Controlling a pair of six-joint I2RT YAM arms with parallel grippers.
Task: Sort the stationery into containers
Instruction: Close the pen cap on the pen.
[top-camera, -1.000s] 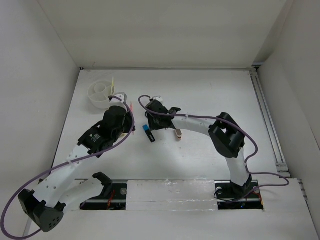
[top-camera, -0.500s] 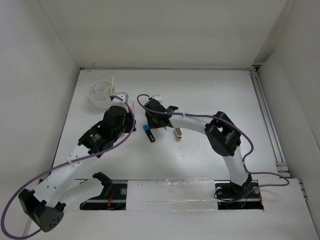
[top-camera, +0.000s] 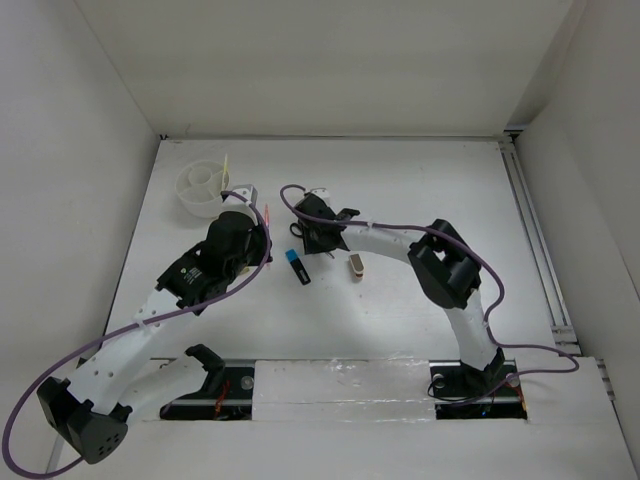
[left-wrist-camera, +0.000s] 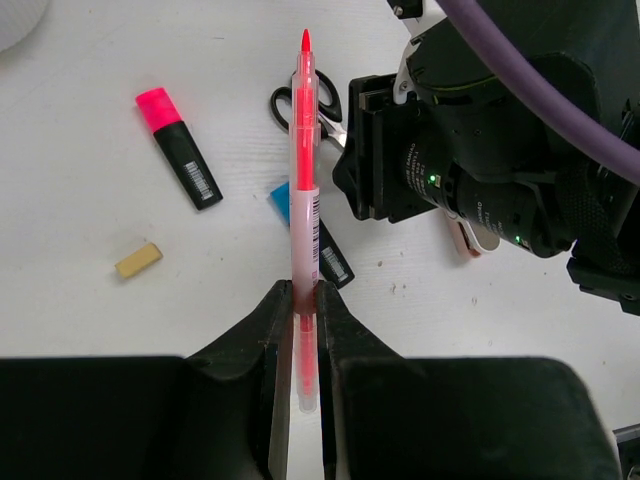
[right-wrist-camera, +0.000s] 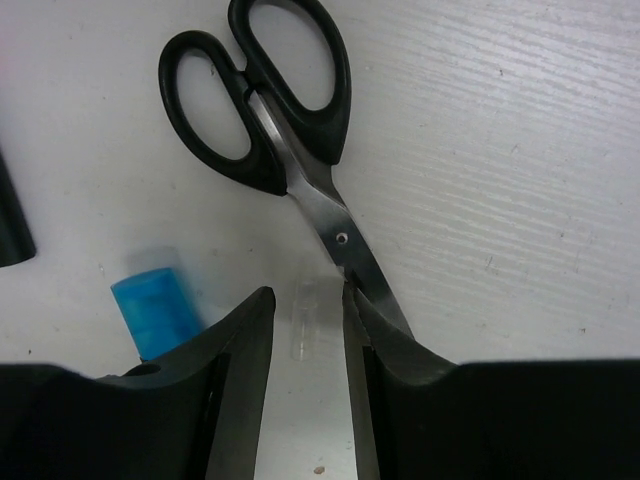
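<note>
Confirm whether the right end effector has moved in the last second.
Yes. In the top view the right end effector has shifted only slightly, lowering over the scissors.

so the pink pencil (left-wrist-camera: 303, 190) is pinched at its back end in the left claw (left-wrist-camera: 303, 295), red tip pointing straight out. The black-handled scissors (right-wrist-camera: 290, 130) lie flat and shut on the desk (left-wrist-camera: 80, 200), with the blue-and-black highlighter (right-wrist-camera: 155, 310) just beside the blades. The pink-and-black highlighter (left-wrist-camera: 178, 147) lies off on its own, tiny beige eraser (left-wrist-camera: 138, 259) near it. The round white tub (top-camera: 183, 192) with dividers sits at the far left corner, yellow pencil (top-camera: 227, 168) sticking up at its right edge, small tan-grey block (top-camera: 243, 190) to the right of the blue-and-black highlighter.
</note>
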